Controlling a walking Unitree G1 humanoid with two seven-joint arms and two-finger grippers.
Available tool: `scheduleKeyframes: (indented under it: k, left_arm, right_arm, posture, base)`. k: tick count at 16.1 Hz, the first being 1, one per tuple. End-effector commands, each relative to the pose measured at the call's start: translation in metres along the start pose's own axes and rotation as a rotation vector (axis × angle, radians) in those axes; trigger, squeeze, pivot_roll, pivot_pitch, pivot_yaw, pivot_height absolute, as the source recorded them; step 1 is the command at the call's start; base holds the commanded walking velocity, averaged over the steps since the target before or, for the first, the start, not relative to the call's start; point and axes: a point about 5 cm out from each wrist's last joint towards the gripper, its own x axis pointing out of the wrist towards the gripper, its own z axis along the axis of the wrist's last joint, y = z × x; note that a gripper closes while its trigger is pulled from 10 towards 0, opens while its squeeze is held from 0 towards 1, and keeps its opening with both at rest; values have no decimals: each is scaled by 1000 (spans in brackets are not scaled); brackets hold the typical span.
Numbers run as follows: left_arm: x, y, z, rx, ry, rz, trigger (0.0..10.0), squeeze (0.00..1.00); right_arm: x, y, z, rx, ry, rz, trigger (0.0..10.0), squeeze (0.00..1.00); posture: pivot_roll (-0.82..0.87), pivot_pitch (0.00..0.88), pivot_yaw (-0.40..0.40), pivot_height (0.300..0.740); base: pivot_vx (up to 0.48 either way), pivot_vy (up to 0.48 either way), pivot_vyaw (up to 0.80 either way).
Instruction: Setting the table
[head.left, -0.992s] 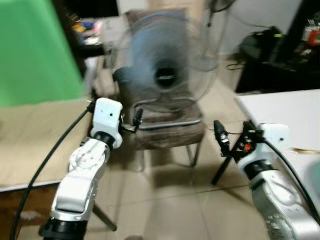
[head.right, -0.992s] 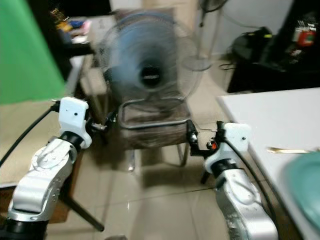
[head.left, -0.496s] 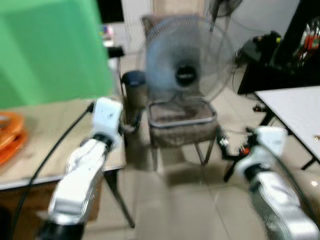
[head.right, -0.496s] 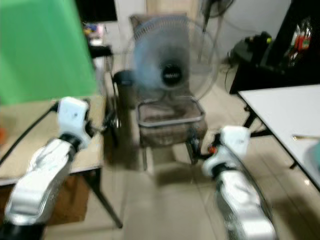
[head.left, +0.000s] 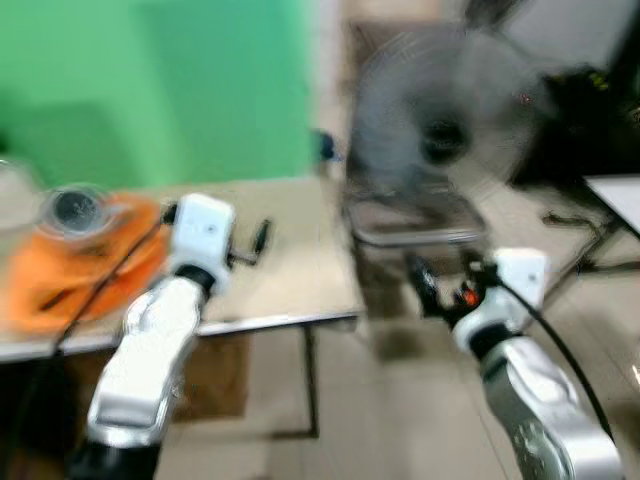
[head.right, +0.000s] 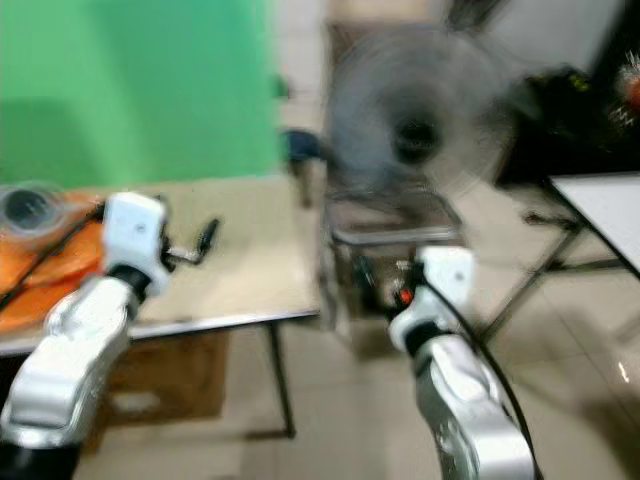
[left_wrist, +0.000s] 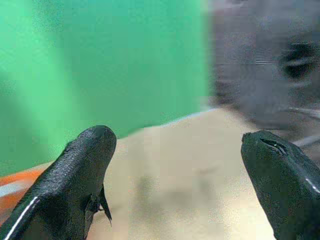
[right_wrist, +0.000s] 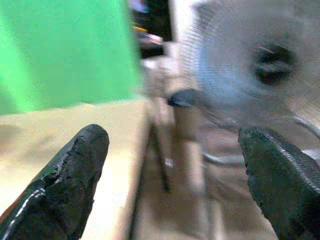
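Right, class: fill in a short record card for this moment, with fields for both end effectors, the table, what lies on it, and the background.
left end effector: open, holding nothing, over the tan table
right end effector: open, holding nothing, off the table's edge, over the floor
tan table: wooden top
on table: orange item with a round clear object on it, blurred
background: green screen, fan on a chair

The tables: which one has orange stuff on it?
The tan wooden table on the robot's left, in front of the green wall. An orange heap lies at its far left end. The white table on the right shows just a bare corner.
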Motion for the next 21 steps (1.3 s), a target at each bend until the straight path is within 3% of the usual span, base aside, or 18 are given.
scheduleKeyframes:
  k: [1,6,14,19,21]
  left_arm:
    - [1,-1,2,5,-2,2,10000,0]
    - [1,-1,3,13,-3,-2,10000,0]
    - [-2,-1,6,10,-29,-27,10000,0]
    - [-2,-1,8,16,-36,-44,10000,0]
    - [-2,-2,8,19,-36,-50,10000,0]
  right_arm:
    - [0,-3,0,-7,1,-7,10000,1000]
    - [1,-2,-2,0,3,2,10000,1000]
    - [9,2,-4,-18,1,34,10000,1000]
    - [11,3,-3,-15,-12,34,10000,1000]
    - [12,4,-3,-16,-17,38,10000,1000]
  posture:
    - [60,0,25,740]
    - [63,0,27,740]
    - [77,0,25,740]
    - [79,0,29,740]
    - [81,0,29,740]
  base:
    - [0,-480,800]
    - [0,-433,800]
    - [0,0,437]
    - [289,0,796]
    - [291,0,0]
